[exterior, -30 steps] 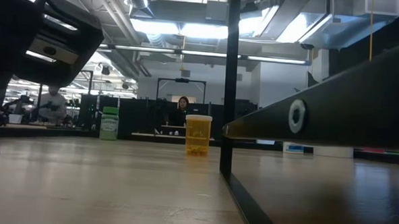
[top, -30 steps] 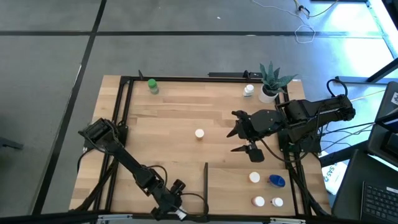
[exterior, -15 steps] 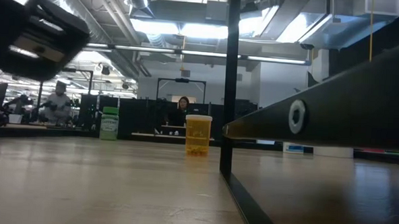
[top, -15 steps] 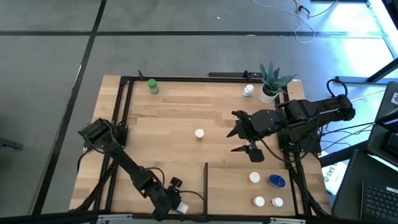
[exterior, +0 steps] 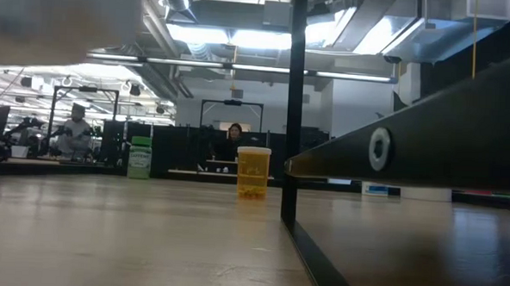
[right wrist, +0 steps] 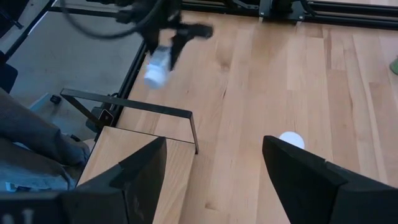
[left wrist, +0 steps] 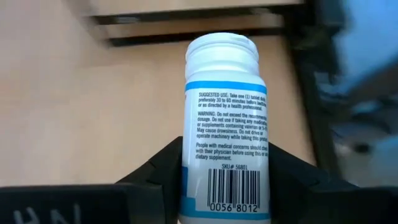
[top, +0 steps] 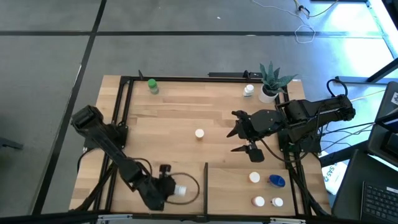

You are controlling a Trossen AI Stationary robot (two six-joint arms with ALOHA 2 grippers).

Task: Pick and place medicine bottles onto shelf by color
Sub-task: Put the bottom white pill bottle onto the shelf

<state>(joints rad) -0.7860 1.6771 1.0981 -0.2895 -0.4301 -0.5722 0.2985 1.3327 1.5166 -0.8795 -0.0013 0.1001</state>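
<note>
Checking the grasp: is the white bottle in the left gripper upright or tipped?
Tipped: the white bottle lies sideways in the left gripper.

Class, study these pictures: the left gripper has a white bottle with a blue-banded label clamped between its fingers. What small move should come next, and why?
Probably carry it toward the shelf past the black divider bar. The left gripper grips the white bottle lifted and lying sideways, near the table's front edge, left of that bar. White-capped bottles already stand right of it. The right gripper waits open mid-table.
</note>
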